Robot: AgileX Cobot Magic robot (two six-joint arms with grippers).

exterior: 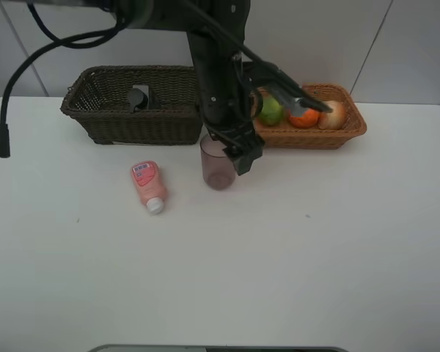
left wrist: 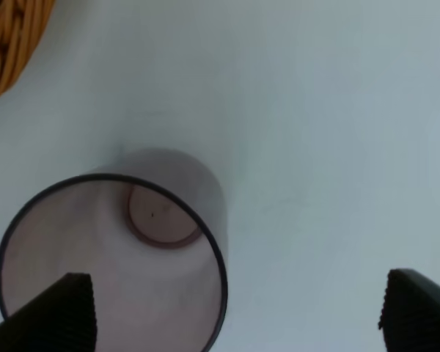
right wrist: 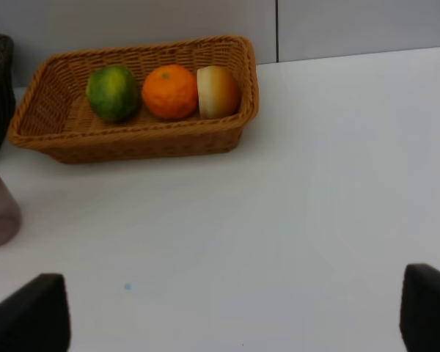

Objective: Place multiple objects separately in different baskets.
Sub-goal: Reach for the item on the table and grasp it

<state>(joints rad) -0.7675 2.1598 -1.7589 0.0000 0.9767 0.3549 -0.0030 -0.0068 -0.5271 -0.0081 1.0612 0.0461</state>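
Far left on the white counter [exterior: 315, 257]: a deep, dark brown wicker basket [exterior: 95, 121], with a dark pump bottle [exterior: 139, 97] inside, only partly visible in the shadow.

Nearer and slightly right, on the bare counter: a pink tube [exterior: 147, 183] lying flat, white cap toward the near edge.

Just right of the tube, near the middle: a translucent mauve cup [exterior: 218, 170], upright, mouth up, apart from both baskets.

Directly above the cup: the left gripper [left wrist: 238, 312], jaws wide apart, one finger over the open mouth, the other out beyond the rim. Contact with the cup not discernible.

Far right: a shallow, light tan basket [right wrist: 132, 143] holding three fruits side by side in a row: green round fruit [right wrist: 113, 92], orange tangerine [right wrist: 170, 92], peach-like fruit [right wrist: 218, 91].

Right gripper [right wrist: 231, 315]: jaws wide apart, over bare counter on the near side of the tan basket.
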